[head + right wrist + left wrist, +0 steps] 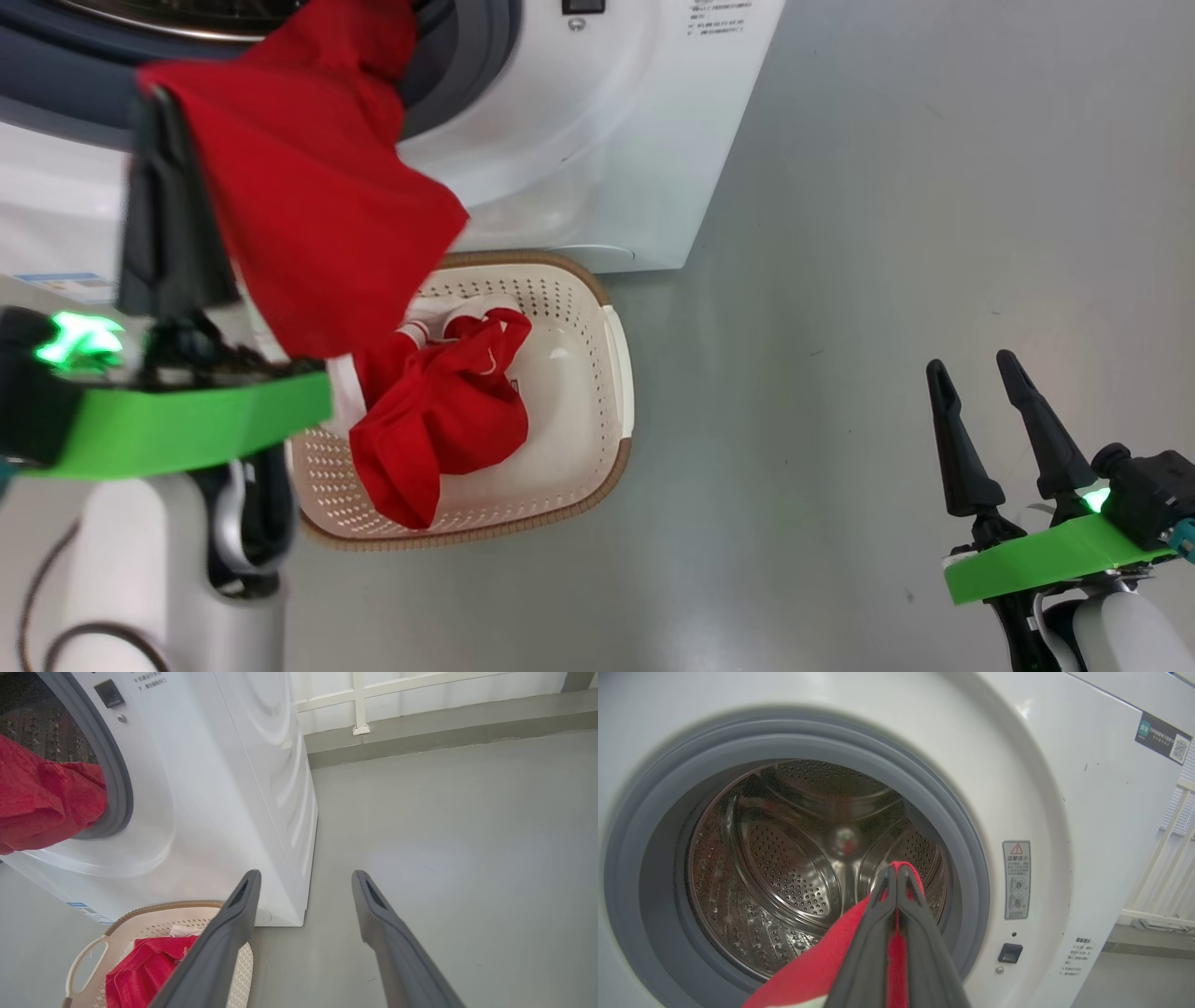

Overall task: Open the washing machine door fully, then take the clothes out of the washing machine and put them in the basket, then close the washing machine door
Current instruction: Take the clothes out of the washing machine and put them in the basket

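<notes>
Revealing the steel drum (784,858), the left wrist view catches pinched clothes (808,975).

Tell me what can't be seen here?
Head view: left side of the basket, behind the left gripper and the red garment it holds.
Left wrist view: lower front of the drum, behind that garment; maybe more clothes.
Same view: print on the warning label, too small.
Right wrist view: the basket, cut by the bottom edge and the right gripper.

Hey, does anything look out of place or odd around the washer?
Nothing spilled or damaged. One bright red fabric garment hangs over the white washing machine's grey rubber gasket, pinched in the shut left gripper.
</notes>
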### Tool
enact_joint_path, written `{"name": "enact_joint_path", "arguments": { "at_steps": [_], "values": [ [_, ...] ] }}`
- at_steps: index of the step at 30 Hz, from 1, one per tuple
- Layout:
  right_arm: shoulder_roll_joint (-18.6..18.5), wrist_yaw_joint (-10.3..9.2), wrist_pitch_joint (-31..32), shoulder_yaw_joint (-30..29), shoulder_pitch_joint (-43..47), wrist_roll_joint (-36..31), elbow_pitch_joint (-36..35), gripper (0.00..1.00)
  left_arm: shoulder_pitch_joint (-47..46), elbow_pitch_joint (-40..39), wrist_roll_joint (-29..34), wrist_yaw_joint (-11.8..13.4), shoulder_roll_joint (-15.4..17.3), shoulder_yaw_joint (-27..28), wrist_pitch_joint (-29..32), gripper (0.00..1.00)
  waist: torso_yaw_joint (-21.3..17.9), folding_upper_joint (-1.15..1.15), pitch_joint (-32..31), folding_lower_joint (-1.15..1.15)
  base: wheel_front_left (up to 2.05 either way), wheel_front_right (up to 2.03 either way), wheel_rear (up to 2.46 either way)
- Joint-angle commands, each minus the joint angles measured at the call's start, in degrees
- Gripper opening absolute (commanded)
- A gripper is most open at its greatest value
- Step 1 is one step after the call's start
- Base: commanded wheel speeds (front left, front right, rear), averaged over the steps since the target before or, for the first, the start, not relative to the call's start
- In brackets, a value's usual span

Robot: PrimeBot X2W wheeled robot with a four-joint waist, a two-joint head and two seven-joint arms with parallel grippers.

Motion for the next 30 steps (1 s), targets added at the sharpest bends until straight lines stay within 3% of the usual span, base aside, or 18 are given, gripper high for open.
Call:
{"name": "enact_joint_path", "arguments": {
  "at_steps": [1, 11, 30],
  "values": [
    [-0.4, 0.35, -0.4, 1.4, -0.3, -0.6, -1.4, 1.0, 2.1, 0.0, -0.1, 0.6, 1.6, 0.7, -0.2, 0.0, -0.1, 0.0, 0.6, 0.0, 0.0, 0.0, 0.0],
    [-0.3, 0.35, -0.4, 2.1, -1.6, -0.4, -1.6, 1.0, 4.3, 12.1, -0.4, 1.3, 1.6, -2.5, -0.2, 0.0, -0.9, 0.0, 3.2, 0.0, 0.0, 0.0, 0.0],
    [0.4, 0.35, -0.4, 3.0, -5.4, 0.0, -2.1, 1.0, -8.4, 43.9, 5.0, -1.9, 1.6, -0.9, -0.2, 0.0, -2.9, 0.0, 10.7, 0.0, 0.0, 0.0, 0.0]
  ]
}}
